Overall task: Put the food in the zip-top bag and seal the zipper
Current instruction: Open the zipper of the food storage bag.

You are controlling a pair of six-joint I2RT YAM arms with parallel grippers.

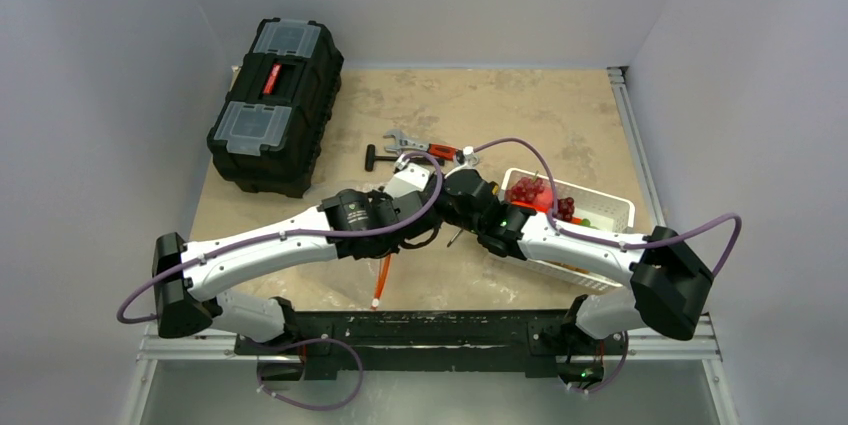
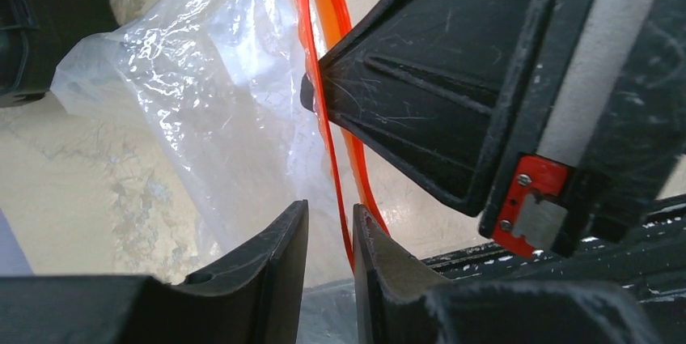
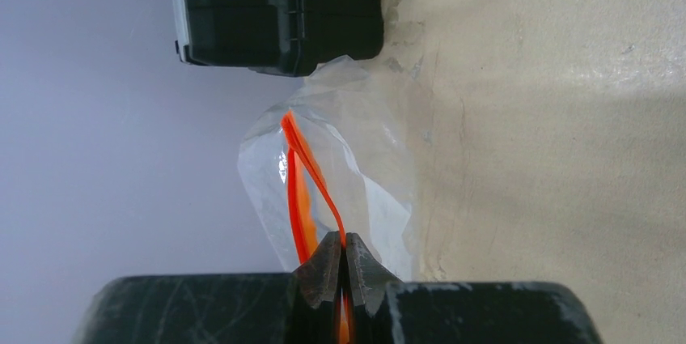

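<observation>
The clear zip-top bag point(image 2: 202, 93) hangs between my two grippers, also in the right wrist view point(image 3: 368, 133). Its orange-red zipper point(image 3: 301, 158) is parted into two strips; in the top view it hangs down point(image 1: 382, 280). My right gripper point(image 3: 343, 243) is shut on one zipper strip. My left gripper point(image 2: 330, 235) is slightly open, with a zipper strip point(image 2: 336, 158) running through the gap, close to one finger. The right gripper's fingers point(image 2: 404, 93) pinch the strip just above. The food, dark red grapes point(image 1: 530, 190) and other pieces, lies in the white basket point(image 1: 610, 207). A white slider shows.
A black toolbox point(image 1: 275, 105) stands at the back left, also in the right wrist view point(image 3: 279, 8). A red-handled wrench point(image 1: 432, 151) and a black T-handle tool point(image 1: 382, 156) lie behind the grippers. Both arms point(image 1: 280, 240) meet at the table's middle.
</observation>
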